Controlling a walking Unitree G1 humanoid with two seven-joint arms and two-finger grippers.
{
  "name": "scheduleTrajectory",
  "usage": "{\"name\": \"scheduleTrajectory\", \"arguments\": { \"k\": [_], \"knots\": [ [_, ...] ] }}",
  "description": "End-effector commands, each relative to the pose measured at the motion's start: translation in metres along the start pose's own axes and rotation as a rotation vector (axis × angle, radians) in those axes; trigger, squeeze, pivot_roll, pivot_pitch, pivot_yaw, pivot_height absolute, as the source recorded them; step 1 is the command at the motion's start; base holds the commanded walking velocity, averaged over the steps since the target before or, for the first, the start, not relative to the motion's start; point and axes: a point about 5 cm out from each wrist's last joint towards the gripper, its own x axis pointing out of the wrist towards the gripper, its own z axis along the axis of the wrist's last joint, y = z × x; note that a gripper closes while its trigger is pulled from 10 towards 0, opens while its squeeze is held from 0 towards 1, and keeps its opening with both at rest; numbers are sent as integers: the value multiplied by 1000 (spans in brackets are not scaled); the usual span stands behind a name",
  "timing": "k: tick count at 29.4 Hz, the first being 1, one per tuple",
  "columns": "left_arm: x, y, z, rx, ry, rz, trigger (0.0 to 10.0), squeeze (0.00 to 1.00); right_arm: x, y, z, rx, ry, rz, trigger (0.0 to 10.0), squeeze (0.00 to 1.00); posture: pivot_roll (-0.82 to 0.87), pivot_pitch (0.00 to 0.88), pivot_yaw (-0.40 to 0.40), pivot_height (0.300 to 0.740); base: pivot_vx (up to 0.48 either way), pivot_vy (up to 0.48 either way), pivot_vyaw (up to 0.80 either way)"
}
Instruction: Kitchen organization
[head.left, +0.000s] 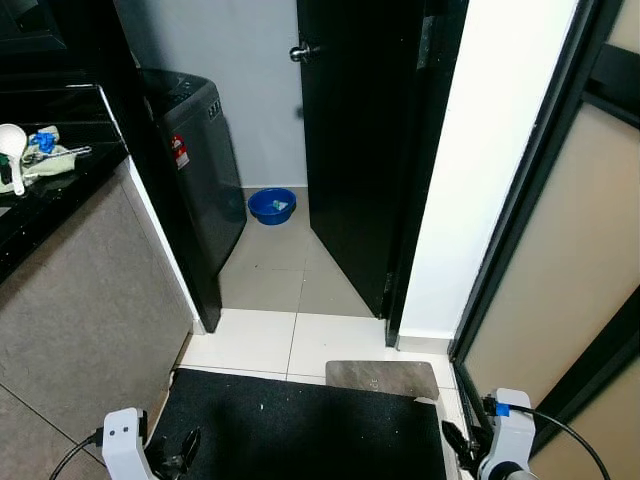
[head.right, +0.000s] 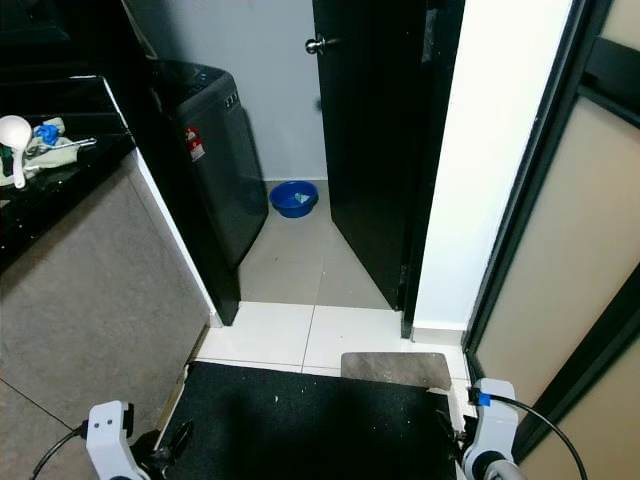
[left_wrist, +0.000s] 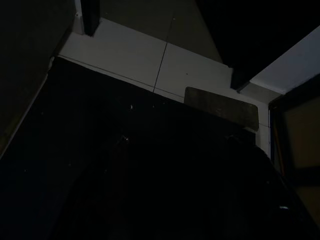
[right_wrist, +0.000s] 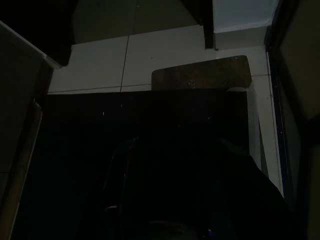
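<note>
A black kitchen counter (head.left: 45, 205) runs along my left. On it lie a white ladle (head.left: 11, 146), a pale cloth (head.left: 52, 161) and a small blue item (head.left: 44, 141). My left gripper (head.left: 185, 450) hangs low at the bottom left, over a black floor mat (head.left: 300, 425). My right gripper (head.left: 455, 440) hangs at the bottom right by the mat's edge. Both are far from the counter and hold nothing that I can make out. The wrist views are very dark and show the mat and pale floor tiles (left_wrist: 125, 50).
A dark grey washing machine (head.left: 205, 180) stands past the counter's end. A blue basin (head.left: 272, 206) sits on the floor beside it, before a black door (head.left: 350, 130). A small grey mat (head.left: 382, 378) lies ahead. A black-framed sliding panel (head.left: 560, 250) lines my right.
</note>
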Motion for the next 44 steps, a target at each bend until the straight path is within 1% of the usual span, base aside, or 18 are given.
{"name": "scheduleTrajectory", "arguments": {
  "k": [1,22,31,33,35,36,38,39,40,41,42,43,44],
  "knots": [
    [-2,1,0,-15,-6,0,10000,0,0,1,0,11,-4,5,10000,0,-67,0,44,740,0,0,0],
    [-6,0,0,-11,-11,-6,10000,0,-3,-1,0,14,-12,3,10000,0,-59,0,48,740,0,0,0],
    [-6,0,4,-7,-11,-4,10000,0,-3,-1,3,5,-27,5,10000,0,-72,0,49,740,0,0,0],
    [-7,2,6,10,-15,22,10000,0,-4,-3,6,-4,-42,-2,10000,0,-83,0,48,740,0,0,0],
    [-5,-2,12,56,-25,-2,10000,0,-5,-10,15,2,-83,-52,10000,0,-78,0,47,740,0,0,0],
    [-3,-4,18,85,-39,-17,10000,0,-4,-12,23,12,-110,-57,10000,0,-74,0,39,740,0,0,0],
    [4,-8,37,60,-117,-22,10000,0,0,-13,42,-26,-153,-41,10000,0,-71,0,32,740,0,0,0],
    [4,-8,37,60,-117,-22,10000,0,0,-13,42,-26,-153,-41,10000,0,-71,0,32,740,0,0,0],
    [10,-13,59,82,-183,-27,10000,0,5,-6,70,-24,-232,12,10000,0,-69,0,32,740,0,0,0],
    [13,-18,71,102,-221,-47,10000,0,8,-1,87,-42,-281,35,10000,0,-71,0,31,740,0,0,0],
    [13,-18,71,102,-221,-47,10000,0,8,-1,87,-42,-281,35,10000,0,-71,0,31,740,0,0,0],
    [15,-21,79,115,-245,-61,10000,0,9,2,99,-56,-312,49,10000,0,-71,0,29,740,0,0,0],
    [20,-30,94,184,-269,-93,10000,0,12,8,126,-40,-384,69,10000,0,-70,0,35,740,0,0,0]
  ]
}}
